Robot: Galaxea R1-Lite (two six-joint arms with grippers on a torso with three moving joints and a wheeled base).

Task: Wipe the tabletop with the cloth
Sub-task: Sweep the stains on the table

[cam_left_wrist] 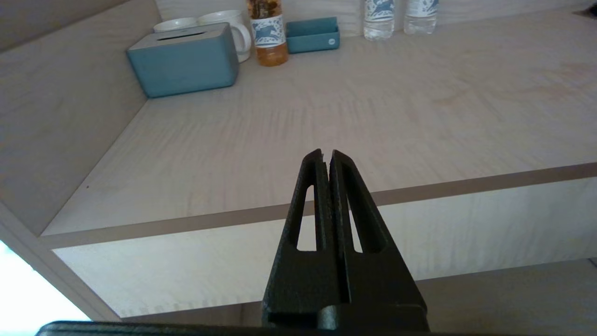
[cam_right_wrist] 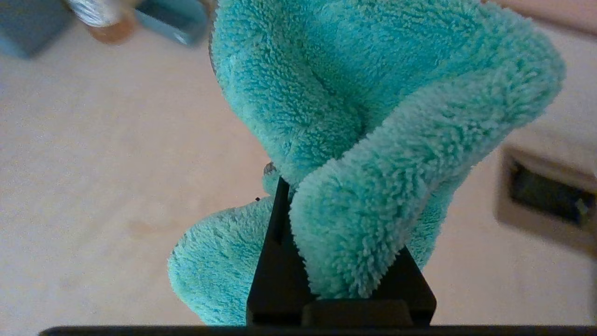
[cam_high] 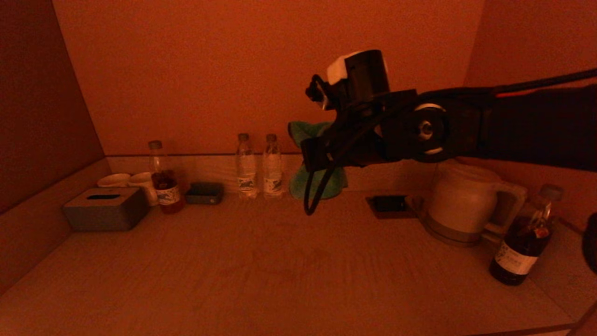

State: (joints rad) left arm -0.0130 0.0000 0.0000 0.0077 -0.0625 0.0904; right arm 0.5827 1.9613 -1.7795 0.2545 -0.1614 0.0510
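A fluffy teal cloth (cam_high: 322,185) hangs bunched from my right gripper (cam_high: 318,156), held in the air above the back middle of the light wooden tabletop (cam_high: 280,266). In the right wrist view the cloth (cam_right_wrist: 373,116) drapes over my right gripper (cam_right_wrist: 317,196), which is shut on it; one dark finger (cam_right_wrist: 279,224) shows and the other is mostly covered. My left gripper (cam_left_wrist: 325,154) is shut and empty, parked low in front of the tabletop's front edge (cam_left_wrist: 466,184). It is out of the head view.
At the back left stand a grey tissue box (cam_high: 106,208), two white mugs (cam_high: 114,179), a tea bottle (cam_high: 164,179) and a small tray (cam_high: 204,192). Two water bottles (cam_high: 259,165) stand at the back middle. A kettle (cam_high: 461,200), a dark panel (cam_high: 389,205) and a dark bottle (cam_high: 524,242) are on the right.
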